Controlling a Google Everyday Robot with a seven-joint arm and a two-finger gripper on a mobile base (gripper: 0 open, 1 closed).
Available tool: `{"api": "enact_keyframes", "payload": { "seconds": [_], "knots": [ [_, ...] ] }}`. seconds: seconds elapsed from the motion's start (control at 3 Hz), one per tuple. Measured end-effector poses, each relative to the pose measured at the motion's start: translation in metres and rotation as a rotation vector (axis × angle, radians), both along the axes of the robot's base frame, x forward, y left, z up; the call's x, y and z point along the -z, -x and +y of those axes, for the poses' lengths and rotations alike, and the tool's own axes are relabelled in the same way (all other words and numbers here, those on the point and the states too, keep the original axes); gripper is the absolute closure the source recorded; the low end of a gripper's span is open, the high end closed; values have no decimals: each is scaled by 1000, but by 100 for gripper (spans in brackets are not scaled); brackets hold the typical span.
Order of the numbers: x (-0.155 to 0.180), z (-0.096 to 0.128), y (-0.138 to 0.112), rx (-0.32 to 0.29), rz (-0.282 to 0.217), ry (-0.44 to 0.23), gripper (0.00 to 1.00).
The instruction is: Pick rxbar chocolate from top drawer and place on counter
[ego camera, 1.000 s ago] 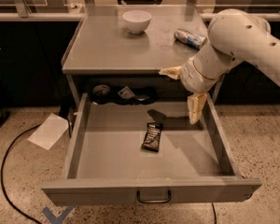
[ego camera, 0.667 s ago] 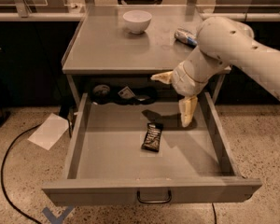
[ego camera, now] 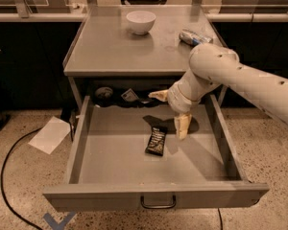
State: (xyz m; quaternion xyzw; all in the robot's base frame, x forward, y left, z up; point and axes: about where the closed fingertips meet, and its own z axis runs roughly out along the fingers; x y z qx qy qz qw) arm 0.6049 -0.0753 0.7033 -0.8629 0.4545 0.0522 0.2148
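We are at the approach: the bar is not yet grasped. The top drawer (ego camera: 79, 143) stands pulled out. The rxbar chocolate (ego camera: 156, 141) lies flat near the middle of the drawer floor, its long side running roughly front to back with a slight tilt. Just right of the bar and a little behind it hovers the gripper (ego camera: 166, 116), spread wide and holding nothing. One finger points left toward the drawer's back and the other hangs down beside the bar.

Next, we judge, the gripper must shift a little left, turn, and come down so its fingers straddle the bar's narrow width before closing. A flat wrapper on metal offers little to bite.

On the speckled floor at left lies a sheet of paper (ego camera: 50, 134). Above the drawer, the counter (ego camera: 110, 56) carries a white bowl (ego camera: 140, 21) and, at its right rear, a silver-and-blue can (ego camera: 194, 36). We see small dark items at the drawer's back but cannot identify them.
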Motion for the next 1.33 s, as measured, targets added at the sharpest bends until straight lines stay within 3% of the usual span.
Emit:
{"api": "enact_keyframes", "payload": {
  "seconds": [0.67, 1.33],
  "knots": [
    [41, 6, 3, 24, 28, 7, 0],
    [66, 23, 8, -31, 88, 15, 0]
  ]
}}
